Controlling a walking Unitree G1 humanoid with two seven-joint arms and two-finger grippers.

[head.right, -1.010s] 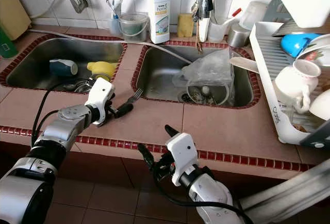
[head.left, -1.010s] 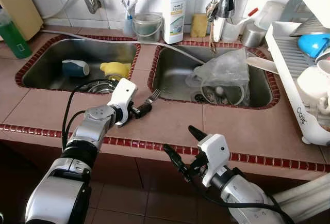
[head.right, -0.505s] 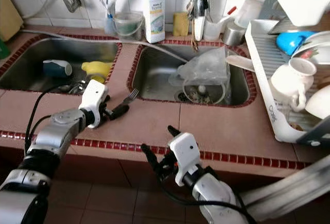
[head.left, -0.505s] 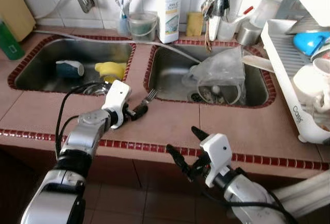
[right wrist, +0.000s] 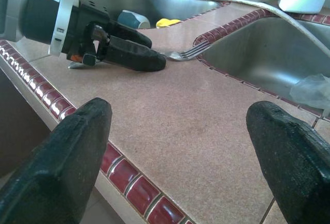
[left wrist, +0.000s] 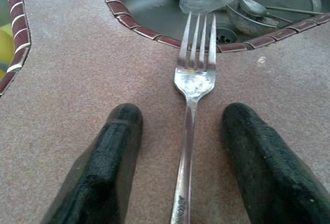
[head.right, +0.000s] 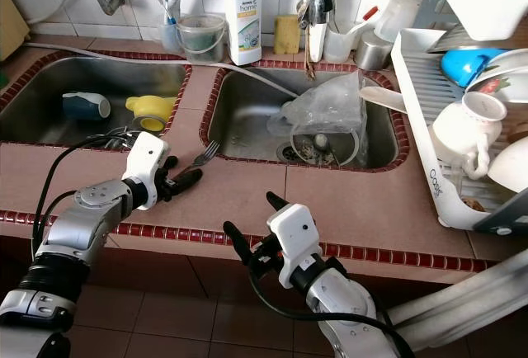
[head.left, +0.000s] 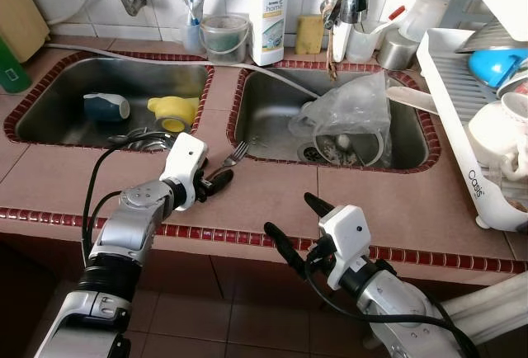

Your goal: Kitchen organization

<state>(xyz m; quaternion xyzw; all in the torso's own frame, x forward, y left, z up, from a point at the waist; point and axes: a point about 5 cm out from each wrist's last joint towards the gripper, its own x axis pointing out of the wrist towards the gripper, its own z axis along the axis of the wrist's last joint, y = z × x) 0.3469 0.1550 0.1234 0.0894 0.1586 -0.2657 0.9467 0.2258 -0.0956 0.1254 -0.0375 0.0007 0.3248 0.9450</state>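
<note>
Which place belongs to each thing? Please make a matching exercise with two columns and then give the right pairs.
Things:
1. silver metal fork
2. yellow plastic cup
3. clear crumpled plastic bag
4. white detergent bottle

Places:
A. in the right sink
B. on the ledge behind the sinks
C. between the open left end effector fingers
D. in the left sink

Pairs: 1-C, 2-D, 3-A, 4-B

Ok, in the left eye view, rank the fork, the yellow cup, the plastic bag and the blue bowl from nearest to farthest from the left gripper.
1. Fork: on the counter, its handle between the fingers of the left gripper.
2. Yellow cup: in the left sink, just behind the gripper.
3. Plastic bag: in the right sink, off to the robot's right.
4. Blue bowl: in the dish rack at the far right.
</note>
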